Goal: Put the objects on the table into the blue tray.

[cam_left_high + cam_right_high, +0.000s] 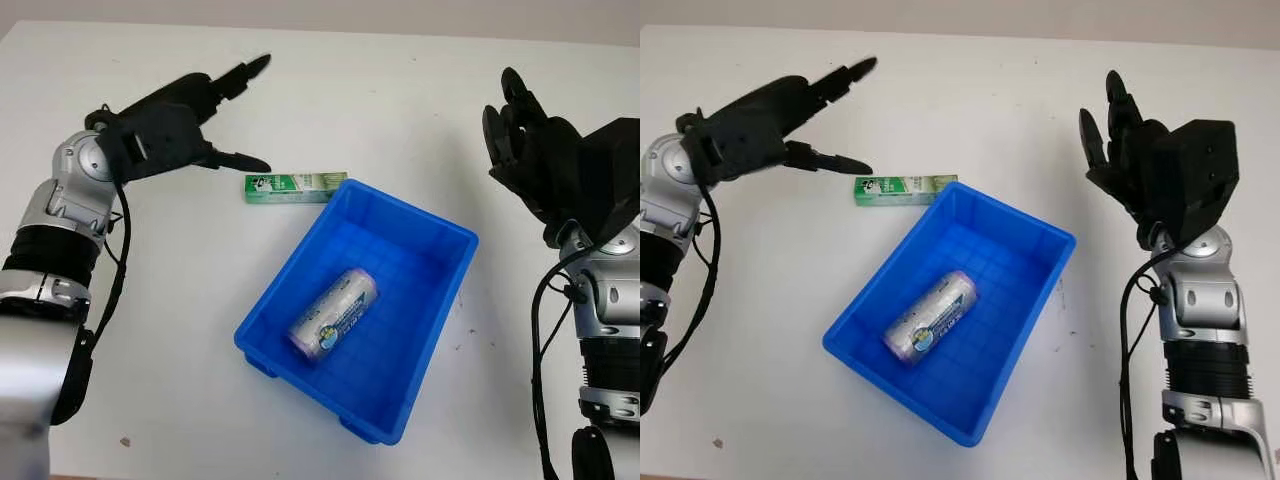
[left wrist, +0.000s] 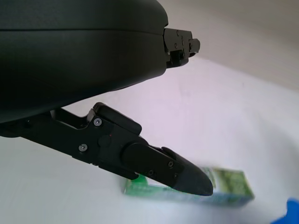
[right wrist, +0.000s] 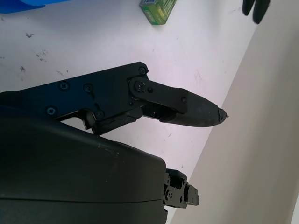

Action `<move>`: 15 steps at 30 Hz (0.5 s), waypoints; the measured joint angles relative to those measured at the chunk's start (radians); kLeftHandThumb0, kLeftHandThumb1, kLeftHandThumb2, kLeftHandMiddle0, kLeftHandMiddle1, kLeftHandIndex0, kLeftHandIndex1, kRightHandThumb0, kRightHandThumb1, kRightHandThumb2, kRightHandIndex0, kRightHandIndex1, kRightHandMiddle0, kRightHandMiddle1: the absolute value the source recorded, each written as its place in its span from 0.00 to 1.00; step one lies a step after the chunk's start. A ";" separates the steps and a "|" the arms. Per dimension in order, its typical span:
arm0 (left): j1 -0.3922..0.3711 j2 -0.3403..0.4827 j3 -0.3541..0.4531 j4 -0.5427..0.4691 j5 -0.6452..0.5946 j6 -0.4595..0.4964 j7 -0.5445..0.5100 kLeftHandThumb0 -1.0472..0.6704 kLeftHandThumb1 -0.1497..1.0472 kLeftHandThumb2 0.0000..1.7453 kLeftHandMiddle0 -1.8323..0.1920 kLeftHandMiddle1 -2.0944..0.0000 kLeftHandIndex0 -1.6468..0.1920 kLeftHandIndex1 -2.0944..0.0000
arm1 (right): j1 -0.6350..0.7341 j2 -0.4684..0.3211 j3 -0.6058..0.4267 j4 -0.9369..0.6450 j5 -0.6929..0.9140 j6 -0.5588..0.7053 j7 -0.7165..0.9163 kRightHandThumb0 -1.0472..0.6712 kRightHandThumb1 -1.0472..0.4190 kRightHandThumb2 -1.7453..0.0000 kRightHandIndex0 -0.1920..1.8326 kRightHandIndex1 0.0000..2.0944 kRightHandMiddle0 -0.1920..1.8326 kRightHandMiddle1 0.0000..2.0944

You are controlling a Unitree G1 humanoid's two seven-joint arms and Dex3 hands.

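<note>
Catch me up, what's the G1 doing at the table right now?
It's clearing the white table into the blue tray. A can already lies on its side inside the tray. A green box is on the table, touching the tray's far corner. The left hand is open and holds nothing, just beside that box, likely going for it. The right hand is open, raised off to the tray's right.

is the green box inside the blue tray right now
No, the green box lies on the table just outside the blue tray's far corner.
</note>
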 measured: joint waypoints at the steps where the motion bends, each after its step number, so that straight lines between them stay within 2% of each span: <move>1: -0.012 -0.008 -0.012 0.020 0.009 -0.015 0.000 0.21 0.86 0.02 0.93 0.97 0.92 0.97 | 0.000 0.002 0.000 0.000 0.001 0.000 0.000 0.23 0.00 0.62 0.00 0.00 0.00 0.00; 5: -0.046 -0.038 -0.040 0.076 0.027 -0.041 0.014 0.26 0.83 0.02 0.91 0.97 0.90 0.96 | 0.002 0.003 0.000 -0.007 -0.001 0.000 -0.001 0.23 0.00 0.63 0.00 0.00 0.00 0.00; 7: -0.054 -0.047 -0.058 0.084 0.040 -0.043 0.001 0.24 0.84 0.03 0.87 0.95 0.91 0.97 | 0.004 0.003 0.000 -0.014 -0.001 0.009 -0.004 0.23 0.00 0.63 0.00 0.00 0.00 0.00; 11: -0.056 -0.058 -0.095 0.084 0.059 -0.030 -0.037 0.20 0.84 0.03 0.89 0.97 0.90 0.96 | 0.009 0.003 -0.003 -0.040 0.002 0.030 -0.009 0.23 0.00 0.64 0.00 0.00 0.00 0.00; 15: -0.052 -0.061 -0.125 0.080 0.106 -0.069 0.022 0.20 0.83 0.03 0.85 0.96 0.85 0.95 | 0.010 0.003 -0.006 -0.048 0.005 0.036 -0.005 0.23 0.00 0.64 0.00 0.00 0.00 0.00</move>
